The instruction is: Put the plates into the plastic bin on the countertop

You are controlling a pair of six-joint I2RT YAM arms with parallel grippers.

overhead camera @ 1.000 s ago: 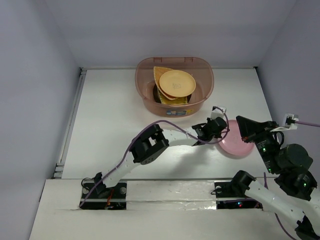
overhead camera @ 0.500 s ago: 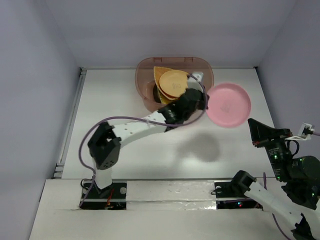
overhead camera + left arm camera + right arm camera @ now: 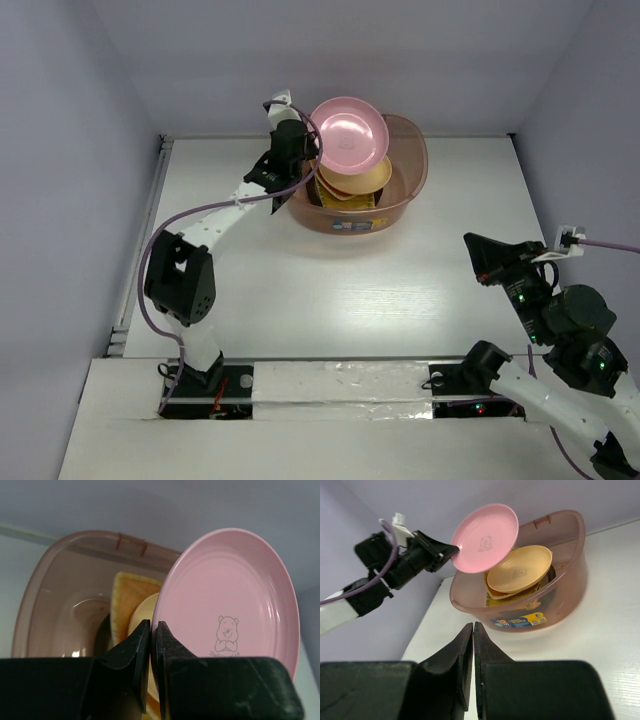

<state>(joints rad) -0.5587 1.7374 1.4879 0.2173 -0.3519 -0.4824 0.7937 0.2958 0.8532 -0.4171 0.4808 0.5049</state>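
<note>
My left gripper (image 3: 303, 150) is shut on the rim of the round pink plate (image 3: 348, 131), holding it tilted above the left part of the plastic bin (image 3: 405, 185). The pink plate (image 3: 230, 595) carries a bear drawing; it also shows in the right wrist view (image 3: 485, 537). The bin (image 3: 470, 600) holds a round yellow plate (image 3: 519, 569) on top of orange and yellow dishes (image 3: 358, 188). In the left wrist view my left gripper (image 3: 151, 630) pinches the plate's edge over the bin (image 3: 55, 605). My right gripper (image 3: 473, 630) is shut and empty, above the countertop (image 3: 380, 280) at the right (image 3: 478, 262).
Pale walls (image 3: 70, 150) enclose the white countertop on the left, back and right. A purple cable (image 3: 200, 215) runs along my left arm. The bin's label (image 3: 524, 620) faces the front.
My left gripper carried the pink plate from the right of the countertop, up and leftward, to above the bin's left side. My right arm shifted slightly.
</note>
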